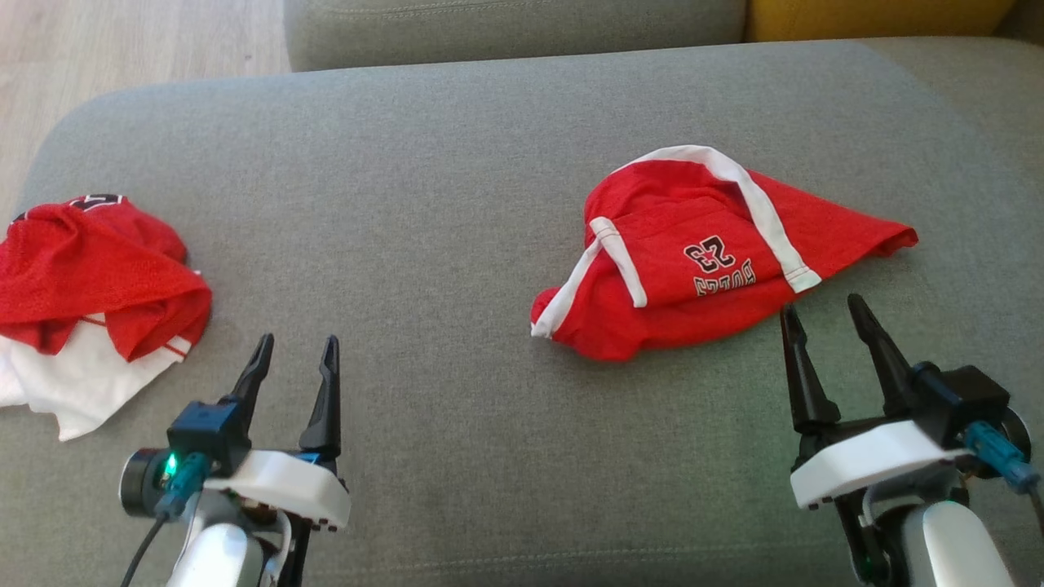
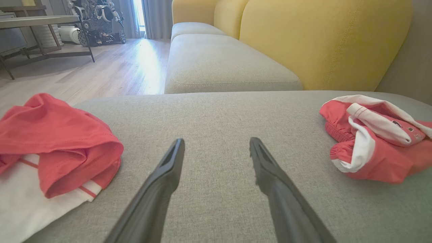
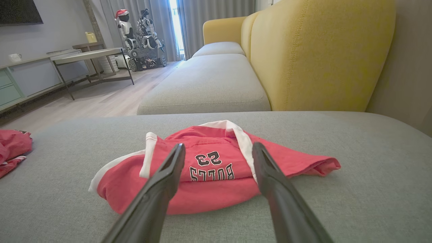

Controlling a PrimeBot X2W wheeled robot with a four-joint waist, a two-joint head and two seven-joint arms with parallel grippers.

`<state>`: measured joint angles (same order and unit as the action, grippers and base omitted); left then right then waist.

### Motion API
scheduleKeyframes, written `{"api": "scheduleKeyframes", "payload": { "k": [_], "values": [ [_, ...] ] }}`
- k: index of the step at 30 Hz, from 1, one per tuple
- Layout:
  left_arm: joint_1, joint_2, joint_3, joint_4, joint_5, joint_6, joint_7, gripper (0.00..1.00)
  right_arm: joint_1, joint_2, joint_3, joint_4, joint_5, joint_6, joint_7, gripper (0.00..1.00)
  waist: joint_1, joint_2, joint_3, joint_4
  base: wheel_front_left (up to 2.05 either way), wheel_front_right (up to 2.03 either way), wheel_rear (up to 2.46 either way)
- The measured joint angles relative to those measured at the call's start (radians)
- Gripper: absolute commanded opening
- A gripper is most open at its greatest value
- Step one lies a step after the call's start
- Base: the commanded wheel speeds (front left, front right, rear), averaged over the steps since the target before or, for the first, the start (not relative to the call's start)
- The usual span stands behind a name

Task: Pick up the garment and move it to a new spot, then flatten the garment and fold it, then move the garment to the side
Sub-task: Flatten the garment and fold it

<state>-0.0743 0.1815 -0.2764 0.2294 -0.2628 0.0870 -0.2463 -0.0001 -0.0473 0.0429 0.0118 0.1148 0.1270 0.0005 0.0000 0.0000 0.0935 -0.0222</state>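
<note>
Right tool [image 1: 820, 303] gapes beside the garment [image 1: 693, 318] edge, bare cushion [image 1: 449, 244] stretching leftward.

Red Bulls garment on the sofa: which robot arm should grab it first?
Right, probably. The right gripper is open, fingertips just short of the red Bulls garment. The left gripper, also open, is nearer the other red and white pile.

On the cushion [image 1: 457, 163], the garment [image 1: 693, 244] lies to your right and a heap [image 1: 90, 269] at the far left edge, well apart. Your right claw [image 1: 820, 306] sits just before the garment; your left claw [image 1: 298, 340], near the heap's right.
</note>
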Motion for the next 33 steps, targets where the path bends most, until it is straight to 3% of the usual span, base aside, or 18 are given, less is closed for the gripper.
{"api": "scheduleKeyframes", "payload": {
  "k": [18, 32, 33],
  "values": [
    [-0.021, 0.002, -0.027, -0.011, 0.000, -0.001, 0.007, 1.00, -0.058, 0.000, 0.017, 0.038, -0.012, 0.000, 0.037, 1.00, 0.0000, 0.0000, 0.049, 0.060, 0.00, 0.00, 0.00],
    [-0.117, -0.030, -0.044, 0.003, 0.000, -0.018, -0.002, 1.00, -0.310, -0.006, 0.119, 0.295, -0.098, 0.000, 0.105, 1.00, 0.0000, 0.0000, 0.153, 0.154, 0.00, 0.00, 0.00],
    [-0.117, -0.031, -0.044, 0.006, 0.000, -0.018, -0.003, 1.00, -0.324, -0.007, 0.109, 0.313, -0.120, 0.000, 0.122, 0.62, 0.0000, 0.0000, 0.162, 0.162, 0.00, 0.00, 0.00]
  ]
}}
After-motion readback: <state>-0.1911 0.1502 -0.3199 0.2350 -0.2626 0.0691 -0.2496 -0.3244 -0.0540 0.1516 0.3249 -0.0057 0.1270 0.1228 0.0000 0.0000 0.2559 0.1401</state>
